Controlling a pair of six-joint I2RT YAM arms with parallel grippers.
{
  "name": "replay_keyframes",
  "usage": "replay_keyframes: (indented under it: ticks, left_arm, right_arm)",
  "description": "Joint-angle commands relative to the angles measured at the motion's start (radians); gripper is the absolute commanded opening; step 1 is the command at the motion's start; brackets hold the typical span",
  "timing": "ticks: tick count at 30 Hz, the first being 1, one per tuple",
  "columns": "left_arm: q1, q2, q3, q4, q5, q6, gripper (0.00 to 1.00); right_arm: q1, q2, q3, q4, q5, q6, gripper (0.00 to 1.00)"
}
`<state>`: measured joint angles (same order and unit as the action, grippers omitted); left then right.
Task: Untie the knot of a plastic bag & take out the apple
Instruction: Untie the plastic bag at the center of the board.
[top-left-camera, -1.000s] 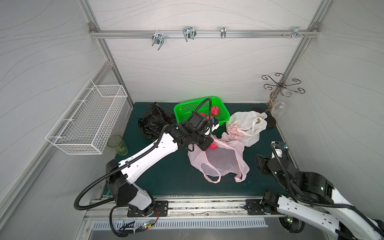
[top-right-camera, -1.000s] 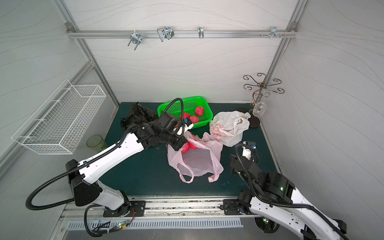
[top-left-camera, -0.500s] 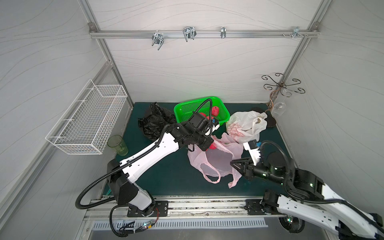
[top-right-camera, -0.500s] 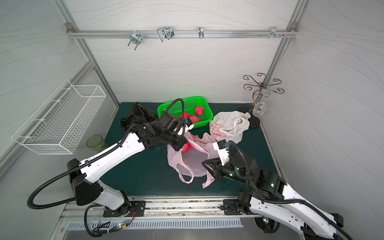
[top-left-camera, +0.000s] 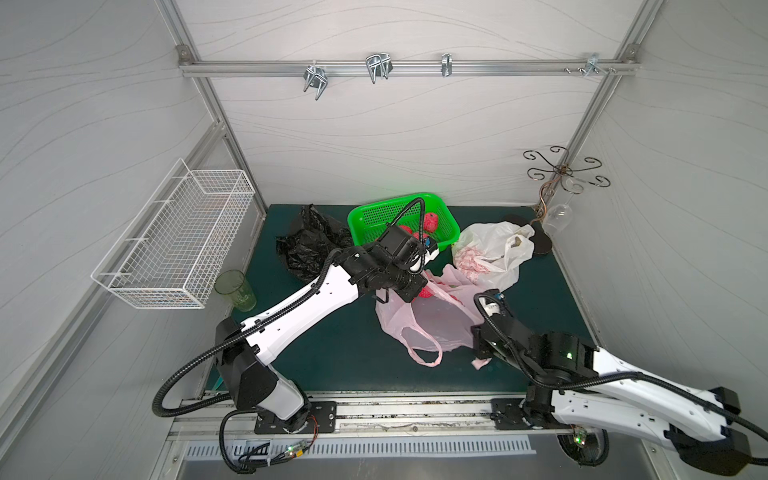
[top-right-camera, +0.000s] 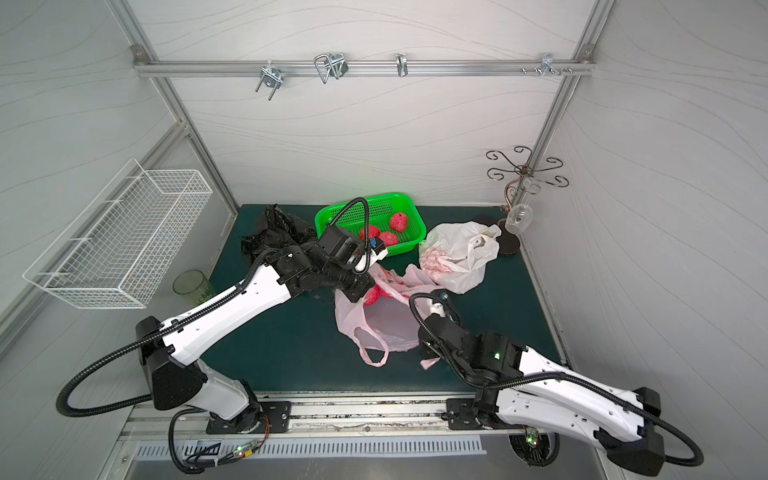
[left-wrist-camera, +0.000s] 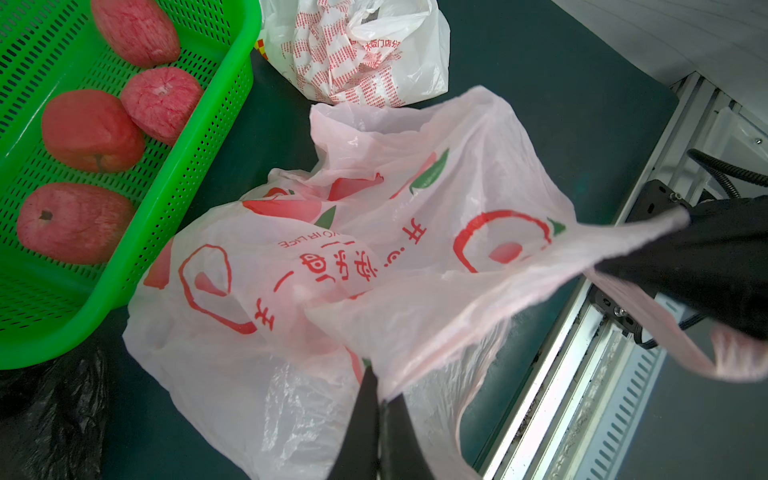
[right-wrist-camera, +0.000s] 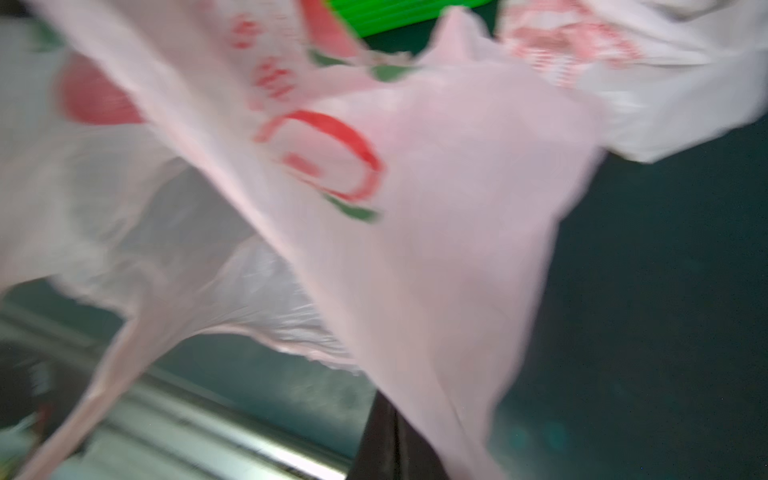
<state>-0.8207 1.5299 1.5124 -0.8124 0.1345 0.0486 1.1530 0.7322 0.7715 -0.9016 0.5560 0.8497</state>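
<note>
**A:** where's the pink bag (top-left-camera: 432, 328) sitting?

**B:** on the worktop (top-left-camera: 332, 353), just in front of the green basket (top-left-camera: 374, 216). The left hand (left-wrist-camera: 380, 395) is pinched tight on the bag's edge nearest the basket, and the right hand (right-wrist-camera: 386, 415) is clamped on the far edge. The plastic is stretched between them.

**A:** and the apple (top-right-camera: 375, 296)?

**B:** inside the bag, at the basket end, right by the left hand.

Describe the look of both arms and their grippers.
The left arm and right arm have white shells, black joints and black ribbed cable hoses. A small green light glows on the right one. The left gripper and right gripper have black, tapering fingers.
</note>
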Motion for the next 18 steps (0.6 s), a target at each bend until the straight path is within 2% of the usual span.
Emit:
replay_keyframes:
  ticks: [1, 3, 4, 6, 8, 12, 18]
  left_arm:
    - [0.003, 0.011, 0.051, 0.01, -0.007, 0.012, 0.0]
    - [0.003, 0.014, 0.051, 0.01, -0.005, 0.011, 0.0]
    - [0.003, 0.016, 0.051, 0.01, -0.003, 0.01, 0.0]
    - [0.003, 0.019, 0.053, 0.01, -0.001, 0.009, 0.0]
    - [0.003, 0.021, 0.052, 0.01, 0.001, 0.008, 0.0]
    - [0.002, 0.024, 0.051, 0.011, 0.001, 0.008, 0.0]
    - [0.002, 0.024, 0.052, 0.01, 0.006, 0.007, 0.0]
  right_arm:
    - [-0.054, -0.089, 0.053, -0.362, 0.294, 0.19, 0.07]
    - [-0.06, -0.169, 0.044, -0.306, 0.275, 0.111, 0.07]
    - [-0.059, -0.215, 0.017, -0.208, 0.217, -0.012, 0.07]
    - [-0.059, -0.268, -0.03, -0.056, 0.11, -0.117, 0.07]
    - [-0.059, -0.259, -0.059, 0.027, 0.036, -0.15, 0.07]
    - [-0.048, -0.142, -0.053, 0.125, -0.085, -0.182, 0.05]
    - [0.01, -0.051, -0.045, 0.266, -0.081, -0.198, 0.08]
